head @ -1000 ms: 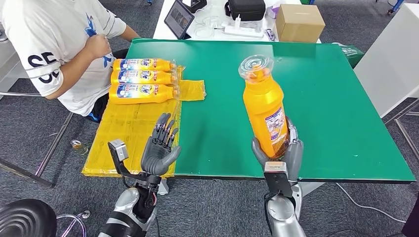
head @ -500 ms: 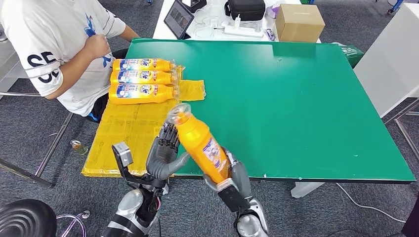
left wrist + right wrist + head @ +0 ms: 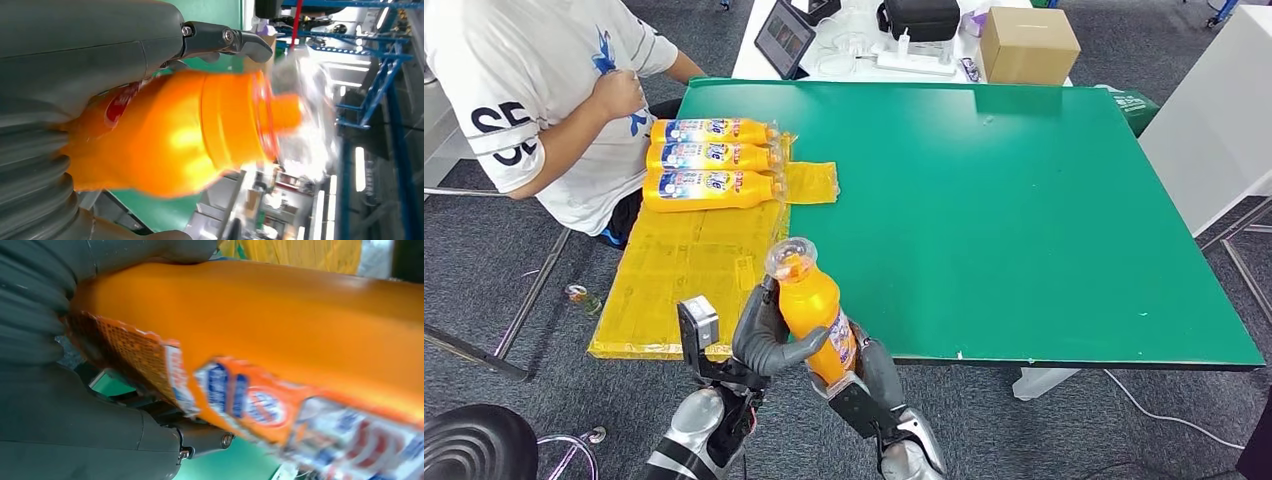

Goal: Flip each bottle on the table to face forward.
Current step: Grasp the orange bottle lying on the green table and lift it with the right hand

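Observation:
An orange bottle (image 3: 812, 305) with a clear cap stands nearly upright over the table's near edge, held between both hands. My left hand (image 3: 764, 335) wraps its upper body from the left, thumb across the front. My right hand (image 3: 871, 368) grips its lower part from the right and below. The left wrist view has the bottle (image 3: 200, 135) pressed against my left hand (image 3: 75, 60). Its label faces the right wrist view, where the bottle (image 3: 275, 320) lies in my right hand (image 3: 60, 430). Three more bottles (image 3: 712, 158) lie side by side, labels up, on a yellow sheet (image 3: 684, 270).
A person in a white shirt (image 3: 544, 100) sits at the table's far left, close to the lying bottles. The green table (image 3: 1044, 220) stretches to the right. A cardboard box (image 3: 1030, 45), a tablet (image 3: 784, 38) and a black case (image 3: 921, 18) stand on a white table behind.
My right hand carried the bottle from the table's right side leftward and down to the near edge. My left hand, open before, now closes around the bottle.

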Motion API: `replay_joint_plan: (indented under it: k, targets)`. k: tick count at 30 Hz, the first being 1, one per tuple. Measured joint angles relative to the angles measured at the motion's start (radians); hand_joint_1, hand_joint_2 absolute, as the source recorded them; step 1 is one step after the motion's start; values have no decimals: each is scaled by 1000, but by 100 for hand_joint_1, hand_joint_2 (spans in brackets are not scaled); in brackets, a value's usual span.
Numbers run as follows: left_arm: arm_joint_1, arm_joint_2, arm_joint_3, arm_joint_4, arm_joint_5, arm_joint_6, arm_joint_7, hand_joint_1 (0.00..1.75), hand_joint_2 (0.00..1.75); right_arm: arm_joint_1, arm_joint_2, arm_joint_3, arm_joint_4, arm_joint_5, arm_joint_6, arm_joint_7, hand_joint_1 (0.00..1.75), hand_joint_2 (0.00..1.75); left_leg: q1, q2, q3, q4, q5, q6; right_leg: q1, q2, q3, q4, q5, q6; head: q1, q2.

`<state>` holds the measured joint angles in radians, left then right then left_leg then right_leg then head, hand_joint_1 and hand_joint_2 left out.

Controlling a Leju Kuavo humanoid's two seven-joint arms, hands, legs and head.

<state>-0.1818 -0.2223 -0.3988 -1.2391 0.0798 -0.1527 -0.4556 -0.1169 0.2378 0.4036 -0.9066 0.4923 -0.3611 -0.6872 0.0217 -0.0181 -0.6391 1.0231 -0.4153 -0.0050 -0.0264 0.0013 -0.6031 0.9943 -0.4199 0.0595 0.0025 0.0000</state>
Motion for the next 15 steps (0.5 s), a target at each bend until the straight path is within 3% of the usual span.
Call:
replay_joint_plan:
  k: [15]
  targets:
    - [-41, 7, -28, 85, -79, 28, 23, 0, 175, -7, 5, 21, 20, 20, -39, 28, 175, 175, 0, 0, 0, 0, 0, 0, 0, 0, 0, 0, 0, 0, 0, 0]
